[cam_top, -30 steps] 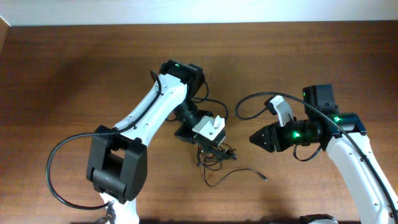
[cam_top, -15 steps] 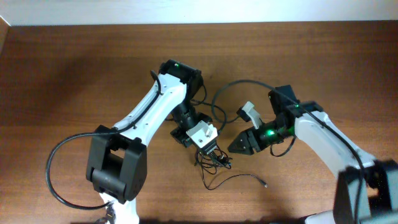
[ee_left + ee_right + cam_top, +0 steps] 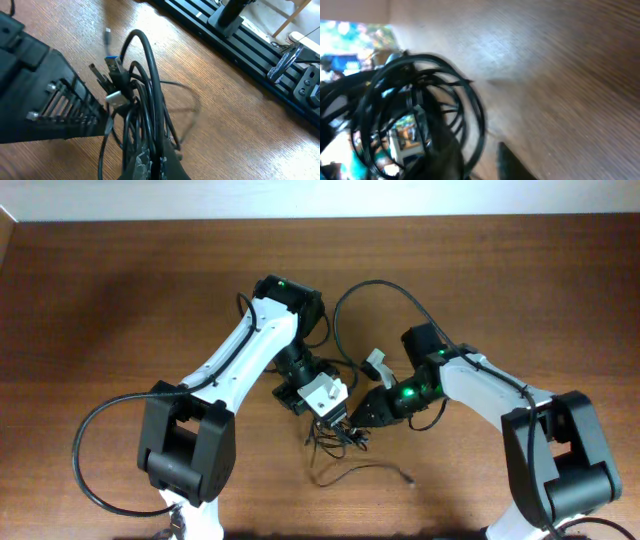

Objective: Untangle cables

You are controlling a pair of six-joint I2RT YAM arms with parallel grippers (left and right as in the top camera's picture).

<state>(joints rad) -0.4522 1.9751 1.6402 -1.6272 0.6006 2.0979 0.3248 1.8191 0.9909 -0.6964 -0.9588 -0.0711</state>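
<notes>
The cables (image 3: 337,439) are a tangle of thin black cords held up above the wooden table, with one loose end (image 3: 408,477) trailing to the right. My left gripper (image 3: 336,414) is shut on the bundle. In the left wrist view its jaws (image 3: 155,165) pinch several strands, and a blue-tipped plug (image 3: 114,64) and a silvery plug (image 3: 115,96) stick out above. My right gripper (image 3: 360,416) is right beside the tangle, tip to tip with the left. In the blurred right wrist view its fingers (image 3: 472,147) are apart, with the coil of cables (image 3: 420,95) at the left finger.
Thicker black arm cables loop over the table: one behind the right arm (image 3: 375,290), one by the left arm's base (image 3: 95,430). In the left wrist view the right gripper's black body (image 3: 40,100) fills the left side, and a black rail (image 3: 260,55) lines the table's edge.
My right arm has swung left across the table from well clear of the tangle to right against it. My left gripper has kept its hold and drifted slightly down-left.
</notes>
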